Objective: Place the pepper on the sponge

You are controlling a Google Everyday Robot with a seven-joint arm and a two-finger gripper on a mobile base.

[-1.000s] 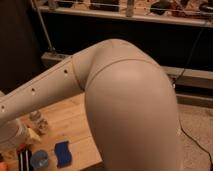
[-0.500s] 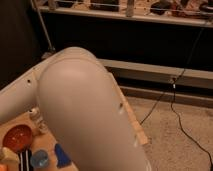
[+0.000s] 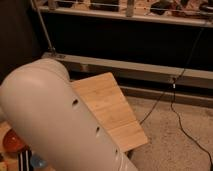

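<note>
Looking for the pepper and the sponge, I find neither. My own arm [image 3: 55, 120] fills the lower left of the frame, over the near part of the bench [image 3: 112, 107], and both things are either hidden behind it or outside the picture. My hand is lost the same way, behind the arm or past the frame's edge. So I cannot tell how it stands to the pepper, though it is part open.

The arm is a thick, pale, rounded link. It runs from a domed bend at mid left down to the bottom edge, with three small dark holes in a row along its right flank.

At its left edge a sliver of an orange-red bowl [image 3: 11, 142] shows at the lower-left border. Part of a round light-blue cup [image 3: 37, 161] sits near it at the bottom edge.

The bench is pale wooden planking, and one corner juts out to the right of the arm. Beyond it lies speckled floor [image 3: 170, 145], crossed by a black cable [image 3: 185, 125] coming from the upper right. A grey metal rail [image 3: 150, 67] spans mid frame before a dark recess. A slim post [image 3: 44, 27] rises at upper left, and a cluttered shelf [image 3: 125, 12] lines the top.
</note>
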